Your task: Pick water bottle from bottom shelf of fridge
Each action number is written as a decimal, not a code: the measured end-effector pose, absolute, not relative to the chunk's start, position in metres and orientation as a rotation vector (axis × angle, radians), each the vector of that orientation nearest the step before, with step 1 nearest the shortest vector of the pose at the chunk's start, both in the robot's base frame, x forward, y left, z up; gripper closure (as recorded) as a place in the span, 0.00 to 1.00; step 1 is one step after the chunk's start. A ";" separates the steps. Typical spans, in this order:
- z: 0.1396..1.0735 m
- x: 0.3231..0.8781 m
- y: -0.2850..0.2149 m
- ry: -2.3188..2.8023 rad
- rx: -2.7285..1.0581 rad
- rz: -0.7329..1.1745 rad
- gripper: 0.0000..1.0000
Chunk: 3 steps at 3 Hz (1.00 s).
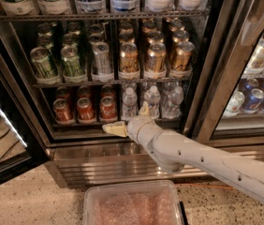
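The fridge [38,135] stands open in front of me. Its bottom shelf [76,124] holds three red cans [84,109] on the left and clear water bottles on the right. The nearest water bottle [129,102] has a white cap and a pale label, with two more [152,101] [173,101] beside it. My gripper [130,119] is at the shelf's front edge, just below and in front of the leftmost bottle. It is open and empty, one cream finger [115,129] pointing left, the other [144,109] pointing up between two bottles.
The rack above holds green, silver and gold cans [128,59]. A ribbed steel base panel [99,165] sits under the shelf. A clear plastic bin [134,205] lies on the floor below my arm. A second cooler door with cans [258,97] is at the right.
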State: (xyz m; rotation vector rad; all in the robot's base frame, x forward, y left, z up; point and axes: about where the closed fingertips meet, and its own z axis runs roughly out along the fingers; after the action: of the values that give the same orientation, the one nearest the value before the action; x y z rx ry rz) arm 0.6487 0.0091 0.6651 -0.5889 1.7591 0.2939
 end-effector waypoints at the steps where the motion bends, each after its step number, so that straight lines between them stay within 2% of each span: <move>1: 0.664 0.650 0.007 1.760 -0.587 0.285 0.00; 2: 0.664 0.650 0.007 1.760 -0.587 0.285 0.19; 3: 0.664 0.650 0.007 1.760 -0.587 0.285 0.42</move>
State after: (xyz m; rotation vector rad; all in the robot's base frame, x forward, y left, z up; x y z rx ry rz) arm 0.6500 0.0066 0.6641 -0.5868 1.7601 0.2847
